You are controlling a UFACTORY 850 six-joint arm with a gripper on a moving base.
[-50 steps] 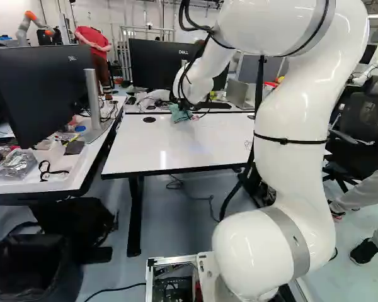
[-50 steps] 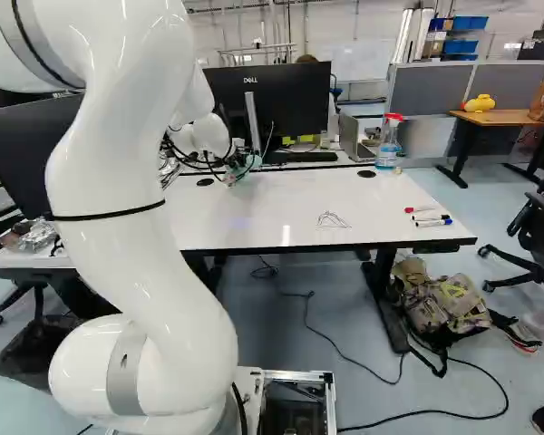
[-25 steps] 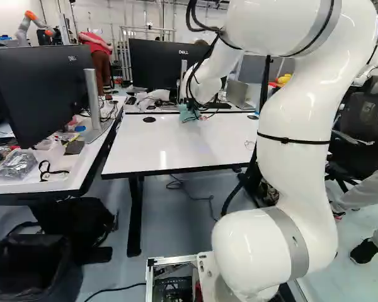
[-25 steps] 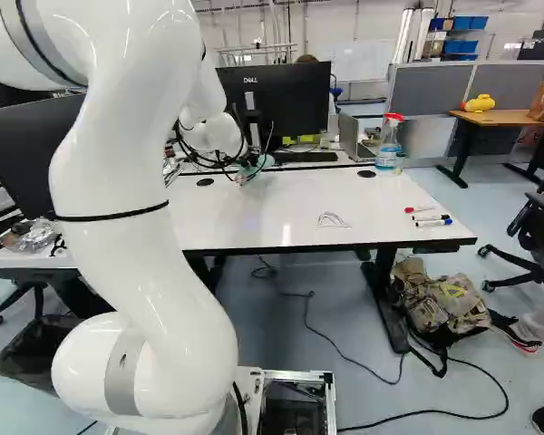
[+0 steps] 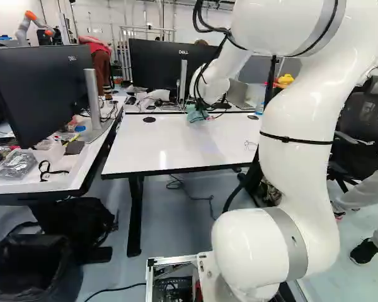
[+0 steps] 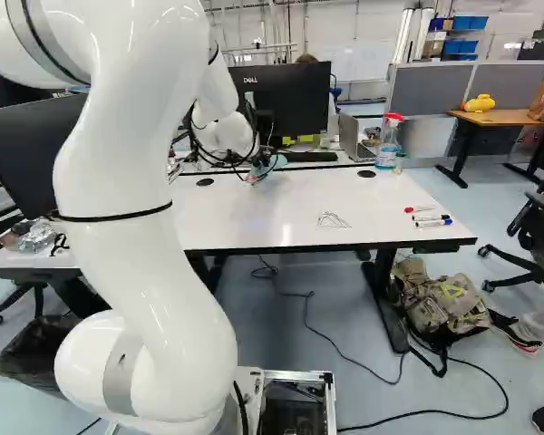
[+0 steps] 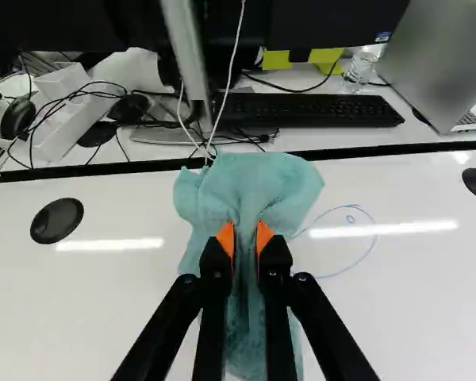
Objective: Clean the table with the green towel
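Observation:
In the left base view my gripper (image 5: pixel 200 112) is over the far edge of the white table (image 5: pixel 170 148), with the green towel (image 5: pixel 193 116) bunched under it. The wrist view shows the gripper (image 7: pixel 246 238) with its orange pads pinching the towel (image 7: pixel 250 186) from both sides. The cloth spreads ahead of the fingers to the table's far edge and trails back beneath them. A blue looping line (image 7: pixel 372 240) is drawn on the tabletop beside the towel. Nearer the front edge, the right base view shows a thin dark drawing (image 6: pixel 331 220).
Beyond the far edge stand a monitor (image 6: pixel 290 100), a keyboard (image 7: pixel 313 110) and a laptop (image 7: pixel 440 63). A spray bottle (image 6: pixel 388 145) is at the table's far right corner, several markers (image 6: pixel 431 217) nearer. A cluttered desk (image 5: pixel 50 170) adjoins on the left. Another robot (image 5: pixel 26 25) stands far back.
My arm has swung to the right along the table's far edge, the towel moving with the gripper. The base has stayed where it was.

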